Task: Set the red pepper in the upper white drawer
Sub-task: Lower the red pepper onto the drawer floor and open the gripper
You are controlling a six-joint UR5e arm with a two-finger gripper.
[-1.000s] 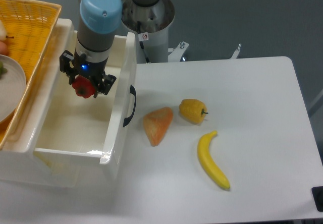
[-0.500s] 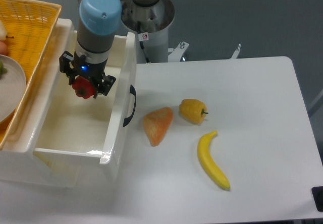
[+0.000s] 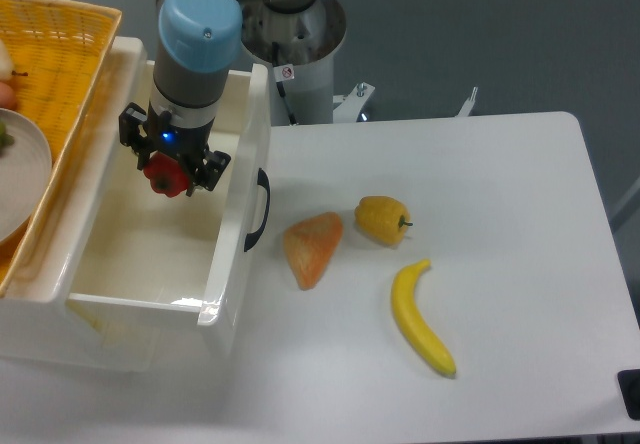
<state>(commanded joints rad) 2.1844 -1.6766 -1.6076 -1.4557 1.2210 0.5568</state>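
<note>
our gripper (image 3: 168,174) is pinching the pepper (image 3: 166,175) between its two fingers, and we hang over the open drawer (image 3: 150,254), toward its rear half and nearer the front panel than the far wall. we cannot tell from this one view how high the pepper sits above the drawer floor.

the step in hand, as we judge it, is the release. to do it well we would go straight down until the pepper is close to the floor, then part the fingers only enough to let it go, so it settles rather than drops and rolls. the pepper is glossy and rounded, so we expect it to roll a little on the slick white plastic; a low release keeps that small.

for room, the drawer's inside looks bare below us and toward the near end, so there is free floor on that side. the tight edges are the front panel with its black handle (image 3: 258,210) on one side and the wall next to the basket (image 3: 50,94) on the other. the gripper body looks fairly wide against the drawer, so we would keep centred and lift out vertically before swinging away. on the table (image 3: 500,214) the yellow pepper (image 3: 382,219), orange wedge (image 3: 313,247) and banana (image 3: 421,318) lie well apart from the drawer and out of our path.
</note>
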